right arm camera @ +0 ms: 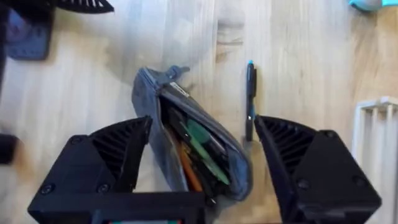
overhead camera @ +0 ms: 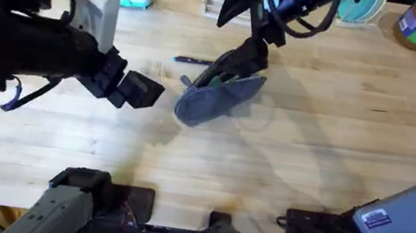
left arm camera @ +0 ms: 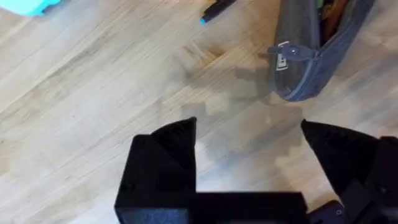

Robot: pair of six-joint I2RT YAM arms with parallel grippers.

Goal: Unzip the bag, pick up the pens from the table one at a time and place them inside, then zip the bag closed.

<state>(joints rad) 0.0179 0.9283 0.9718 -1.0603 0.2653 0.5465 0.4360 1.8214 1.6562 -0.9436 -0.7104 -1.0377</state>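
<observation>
The bag (right arm camera: pixel 186 149) lies unzipped mid-table as we hover our wide-open right gripper (right arm camera: pixel 202 155) over its mouth, one pen (right arm camera: pixel 250 99) just beside it, left gripper (left arm camera: pixel 249 152) wide open nearby.

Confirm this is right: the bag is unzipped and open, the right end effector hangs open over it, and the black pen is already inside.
Wrong on the pen: the right wrist view shows it on the table beside the bag. The rest holds.
</observation>
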